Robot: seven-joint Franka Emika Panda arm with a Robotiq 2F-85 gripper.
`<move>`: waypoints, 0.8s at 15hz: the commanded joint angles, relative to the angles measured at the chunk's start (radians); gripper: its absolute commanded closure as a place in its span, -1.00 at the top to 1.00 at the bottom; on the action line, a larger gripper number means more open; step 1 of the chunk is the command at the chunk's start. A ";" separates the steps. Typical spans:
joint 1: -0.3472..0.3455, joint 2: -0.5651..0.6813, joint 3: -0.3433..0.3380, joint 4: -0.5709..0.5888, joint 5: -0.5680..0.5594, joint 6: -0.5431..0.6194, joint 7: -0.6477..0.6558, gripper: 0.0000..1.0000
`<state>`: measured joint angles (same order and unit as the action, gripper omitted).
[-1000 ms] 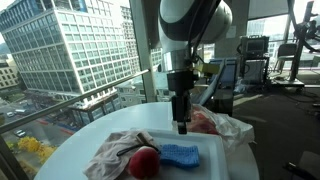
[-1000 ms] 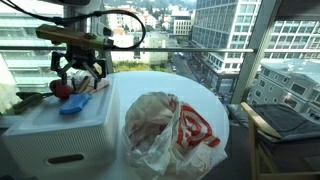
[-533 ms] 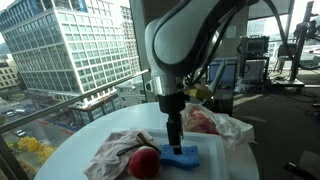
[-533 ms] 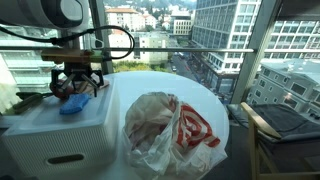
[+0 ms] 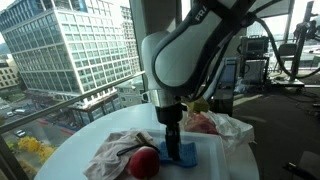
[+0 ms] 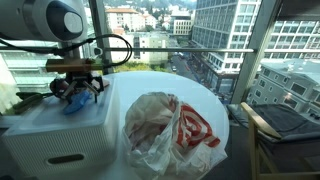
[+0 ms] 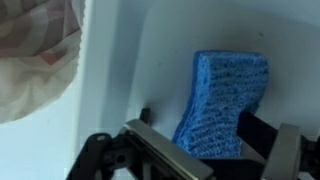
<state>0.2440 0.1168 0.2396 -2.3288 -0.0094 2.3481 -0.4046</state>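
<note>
While the arm stands nearly plumb over the white tray (image 5: 212, 165), the gripper (image 5: 172, 150) is down at the blue sponge (image 5: 187, 155), which lies flat on the tray floor.

- Wrist view: the sponge (image 7: 228, 90) runs from the centre of the picture out toward 1 o'clock. The gripper (image 7: 215, 150) comes in from 6 o'clock, with one finger at the sponge's right edge and the other well off its left edge.
- Pincer: jaws apart and straddling the sponge. The sponge looks unsquashed, so I read this as not yet clamped. I cannot tell whether the right pad already touches it.
- Neighbours, seen from the gripper in an exterior view: a red round thing (image 5: 144, 162) just beside it at 8 o'clock, a crumpled pale cloth (image 5: 115, 152) beyond that at 9 o'clock, and a red-and-white plastic bag (image 5: 215, 125) at 2 o'clock, off the tray.
- From the opposite side, the gripper (image 6: 78, 90) sits low over the sponge (image 6: 72, 103) on top of the white box (image 6: 60, 135). The bag (image 6: 165, 125) is well apart on the round table (image 6: 150, 78).

Step in hand, as I judge it: the grasp on the sponge — fingers placed, squeeze pending.

Next move calls for closing evenly across the sponge's narrow width. It is soft, so it will give before it holds. Then lift straight up, keeping clear of the red thing at 8 o'clock so it doesn't get nudged or dragged along.
</note>
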 commanded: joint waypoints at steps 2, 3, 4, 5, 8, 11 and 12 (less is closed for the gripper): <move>-0.002 -0.001 0.003 0.007 -0.063 0.036 0.056 -0.01; -0.004 -0.001 0.000 0.010 -0.071 0.036 0.071 -0.14; -0.006 -0.001 -0.003 0.014 -0.074 0.031 0.086 -0.28; -0.008 -0.003 -0.005 0.018 -0.076 0.021 0.098 -0.43; -0.025 -0.023 -0.025 0.031 -0.095 -0.012 0.138 -0.83; -0.049 -0.035 -0.048 0.035 -0.083 -0.027 0.176 -0.87; -0.056 -0.032 -0.053 0.038 -0.072 -0.033 0.179 -0.88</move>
<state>0.2062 0.1004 0.2000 -2.3009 -0.0764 2.3441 -0.2635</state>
